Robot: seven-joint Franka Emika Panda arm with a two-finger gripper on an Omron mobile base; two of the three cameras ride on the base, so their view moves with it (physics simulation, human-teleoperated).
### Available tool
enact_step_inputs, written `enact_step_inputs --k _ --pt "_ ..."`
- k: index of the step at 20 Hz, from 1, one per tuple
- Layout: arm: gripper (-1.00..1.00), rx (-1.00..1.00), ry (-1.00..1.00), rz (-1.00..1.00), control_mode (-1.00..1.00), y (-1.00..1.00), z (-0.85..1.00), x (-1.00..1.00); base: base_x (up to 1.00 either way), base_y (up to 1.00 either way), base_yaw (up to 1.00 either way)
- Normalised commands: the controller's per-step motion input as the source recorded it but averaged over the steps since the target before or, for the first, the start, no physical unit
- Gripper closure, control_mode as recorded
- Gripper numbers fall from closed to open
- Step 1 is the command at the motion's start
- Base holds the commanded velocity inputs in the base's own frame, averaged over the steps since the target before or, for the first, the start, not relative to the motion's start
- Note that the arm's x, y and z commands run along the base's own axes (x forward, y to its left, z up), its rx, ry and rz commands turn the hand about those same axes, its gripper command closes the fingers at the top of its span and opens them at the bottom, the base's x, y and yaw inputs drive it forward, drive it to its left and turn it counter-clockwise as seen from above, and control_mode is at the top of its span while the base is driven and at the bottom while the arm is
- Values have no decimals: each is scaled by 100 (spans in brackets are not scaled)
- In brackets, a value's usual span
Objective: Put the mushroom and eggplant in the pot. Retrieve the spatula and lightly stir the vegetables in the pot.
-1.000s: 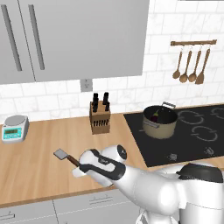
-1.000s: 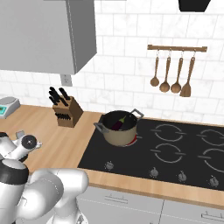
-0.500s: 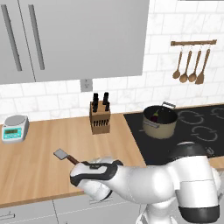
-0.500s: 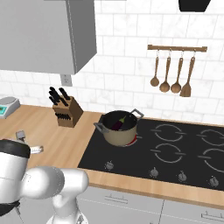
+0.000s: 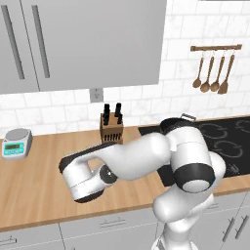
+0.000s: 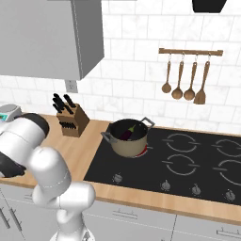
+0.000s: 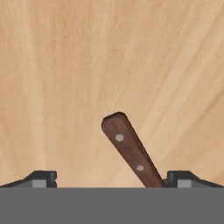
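The spatula's brown wooden handle (image 7: 129, 150) lies on the wooden counter and runs down toward the right fingertip (image 7: 186, 178); its blade is out of view. My gripper (image 7: 113, 181) is open, pointing down at the counter, with the handle's end between the fingers and nothing gripped. My bent arm (image 5: 141, 158) reaches low over the counter's front left. The beige pot (image 6: 128, 141) stands on the cooktop's left burner with the dark purple eggplant (image 6: 127, 133) inside. I cannot make out the mushroom. The arm covers most of the pot (image 5: 169, 123) in the left base view.
A knife block (image 5: 111, 128) stands by the wall behind my hand, and a small kitchen scale (image 5: 17, 142) sits at the far left. Wooden utensils hang on a wall rail (image 6: 188, 77). The black cooktop (image 6: 197, 162) takes up the right of the counter.
The arm has swung up over the left front of the counter, and the hand now sits over the spatula, hiding its blade. The jaws stayed open.
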Motion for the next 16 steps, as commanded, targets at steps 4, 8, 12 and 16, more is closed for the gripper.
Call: enact_step_inputs --k 4,8,12,16 --pt "-100 -8 27 -11 -100 20 35 0 0 0 0" --pt "-100 -10 23 -7 -100 4 0 0 0 0 0" --pt "-100 -12 10 -3 -100 13 0 0 0 0 0" --pt "-100 -23 1 0 -100 54 -5 -8 0 0 0"
